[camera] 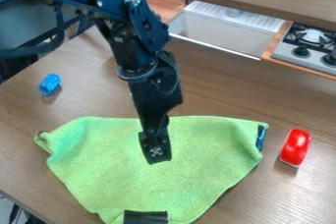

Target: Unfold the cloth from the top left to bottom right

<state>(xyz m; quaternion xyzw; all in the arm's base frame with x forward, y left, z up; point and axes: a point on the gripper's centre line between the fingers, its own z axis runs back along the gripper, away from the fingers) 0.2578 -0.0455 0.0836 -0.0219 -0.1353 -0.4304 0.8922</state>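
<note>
A green cloth (pixel 105 169) lies on the wooden desk (pixel 226 95), roughly a triangle, with its long side toward the far edge and its sides narrowing toward the near part of the desk. Its left corner is bunched into a small fold. A dark blue patch (pixel 261 137) shows at the right corner, and a black patch (pixel 146 217) at the narrow near end, which lies not far from the desk's near left edge.

The black gripper (pixel 157 158) hangs over the middle of the cloth, pointing down; clear of the fabric. I can't tell from this angle whether its jaws are apart or together.

A small blue object (pixel 49 84) sits near the desk's upper left edge, well apart from the cloth. A shiny red object (pixel 296 147) lies just beyond the cloth's right corner, apart from it. Past the desk's far edge are a white sink (pixel 220 31) and, to its right, a stove (pixel 305 51) with dark knobs.
</note>
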